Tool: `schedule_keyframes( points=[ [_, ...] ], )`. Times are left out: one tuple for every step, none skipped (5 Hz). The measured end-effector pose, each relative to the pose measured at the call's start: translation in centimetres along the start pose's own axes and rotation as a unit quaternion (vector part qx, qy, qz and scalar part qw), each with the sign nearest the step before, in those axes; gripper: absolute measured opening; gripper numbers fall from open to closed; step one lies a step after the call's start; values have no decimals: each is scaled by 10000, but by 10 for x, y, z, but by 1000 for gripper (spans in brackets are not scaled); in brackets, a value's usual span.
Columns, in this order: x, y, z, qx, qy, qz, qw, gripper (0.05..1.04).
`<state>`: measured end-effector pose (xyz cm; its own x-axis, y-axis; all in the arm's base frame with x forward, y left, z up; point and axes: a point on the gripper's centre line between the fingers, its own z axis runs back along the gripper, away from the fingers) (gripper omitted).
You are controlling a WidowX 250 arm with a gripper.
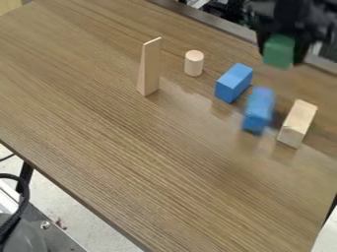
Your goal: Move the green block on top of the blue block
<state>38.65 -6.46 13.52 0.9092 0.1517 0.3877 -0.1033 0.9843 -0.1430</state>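
A black gripper [282,55], its fingers clamped on a green block [279,51], hangs above a wooden table [125,147] at upper right. Lower in the view sits a blurred blue block [259,109], its exact pose hard to tell, between a second blue block [233,82] and a pale wooden block [297,123]. Farther left, a short cylinder [194,63] and tall wedge [150,67] stand upright.

Black arm [289,17] at upper right, pincer [282,53] pointing down, gripping
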Motion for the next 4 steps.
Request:
schedule_keyframes(
  points=[
    [1,16,13,-32,-185,196,9996,610],
    [4,38,17,149,-170,346,9991,610],
    [-1,51,-15,373,365,-56,9986,610],
    [1,56,-35,421,448,-448,9971,610]
  ],
)
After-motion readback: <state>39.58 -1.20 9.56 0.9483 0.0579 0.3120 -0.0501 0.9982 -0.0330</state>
